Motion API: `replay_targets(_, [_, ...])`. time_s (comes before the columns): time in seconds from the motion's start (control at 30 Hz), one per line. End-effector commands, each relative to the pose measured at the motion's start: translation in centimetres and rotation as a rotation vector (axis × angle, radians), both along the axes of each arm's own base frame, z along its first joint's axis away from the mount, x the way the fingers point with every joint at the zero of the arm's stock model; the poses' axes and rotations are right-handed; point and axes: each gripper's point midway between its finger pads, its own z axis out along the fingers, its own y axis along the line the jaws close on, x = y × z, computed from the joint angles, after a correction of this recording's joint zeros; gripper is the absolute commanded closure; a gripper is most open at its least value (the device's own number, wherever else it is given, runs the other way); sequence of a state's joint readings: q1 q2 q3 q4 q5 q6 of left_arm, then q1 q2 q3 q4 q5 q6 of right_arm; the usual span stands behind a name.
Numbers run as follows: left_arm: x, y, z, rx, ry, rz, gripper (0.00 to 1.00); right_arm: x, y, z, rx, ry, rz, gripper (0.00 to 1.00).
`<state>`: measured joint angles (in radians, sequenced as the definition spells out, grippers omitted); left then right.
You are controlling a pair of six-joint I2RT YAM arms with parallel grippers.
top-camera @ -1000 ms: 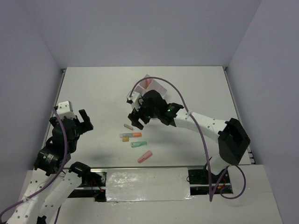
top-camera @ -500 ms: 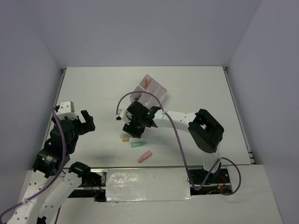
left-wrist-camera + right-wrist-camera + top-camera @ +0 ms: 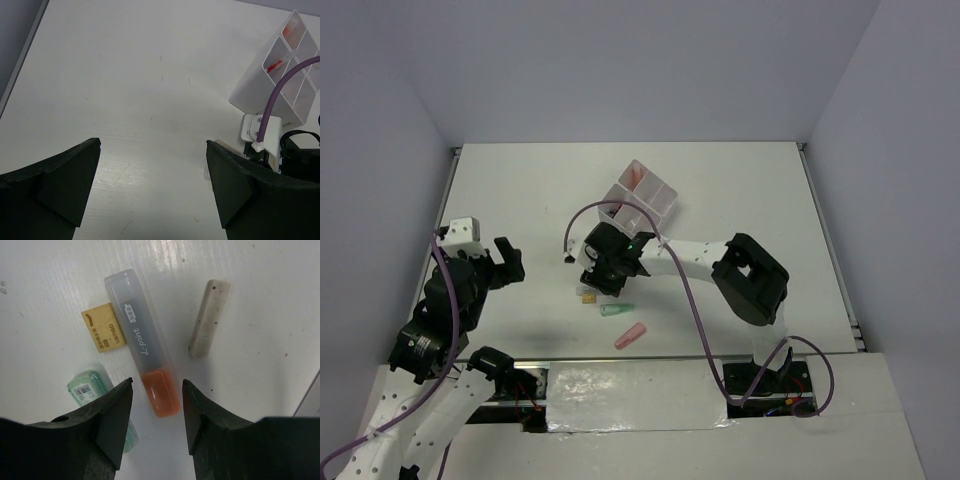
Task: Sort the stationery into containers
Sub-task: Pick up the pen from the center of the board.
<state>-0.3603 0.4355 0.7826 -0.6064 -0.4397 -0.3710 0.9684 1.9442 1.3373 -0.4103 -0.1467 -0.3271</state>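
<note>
In the right wrist view an orange marker [image 3: 145,360] with a grey cap lies flat on the table. Its orange end sits between the jaws of my right gripper [image 3: 157,382], which is open with a small gap on each side. Beside it lie a tan eraser [image 3: 103,328], a white eraser stick [image 3: 209,319] and a green marker [image 3: 92,387]. From above, the right gripper [image 3: 605,275] covers this cluster; the green marker [image 3: 617,309] and a pink marker [image 3: 630,336] show below it. The white divided container [image 3: 665,205] stands just behind. My left gripper [image 3: 505,258] hangs open at the left.
The container [image 3: 280,75] holds red and pink items in its far compartments. The right arm's purple cable [image 3: 582,220] loops over the table beside the container. The left gripper [image 3: 152,185] has bare table beneath it.
The right gripper has come down from beside the container onto the marker cluster, and its jaws have narrowed around the orange marker. The left arm has barely moved.
</note>
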Motion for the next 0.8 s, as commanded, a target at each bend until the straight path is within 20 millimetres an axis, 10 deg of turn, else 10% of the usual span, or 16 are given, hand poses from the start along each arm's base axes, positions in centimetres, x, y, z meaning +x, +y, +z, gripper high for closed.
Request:
replay_targets(0.0, [0.2,-0.1,1.6,-0.009,-0.062,-0.013,0.01,0.0,1.0,-0.1,-0.003,-0.045,0.011,0.49])
replay_targets(0.37, [0.1,-0.3,1.7,-0.015,-0.072,-0.024,0.01,0.5,1.1,-0.6,-0.027,-0.099,-0.007,0.69])
replay_targets(0.77, [0.1,-0.3,1.8,-0.015,-0.078,-0.029,0.01,0.3,2.2,4.8,0.119,-0.211,0.051,1.00])
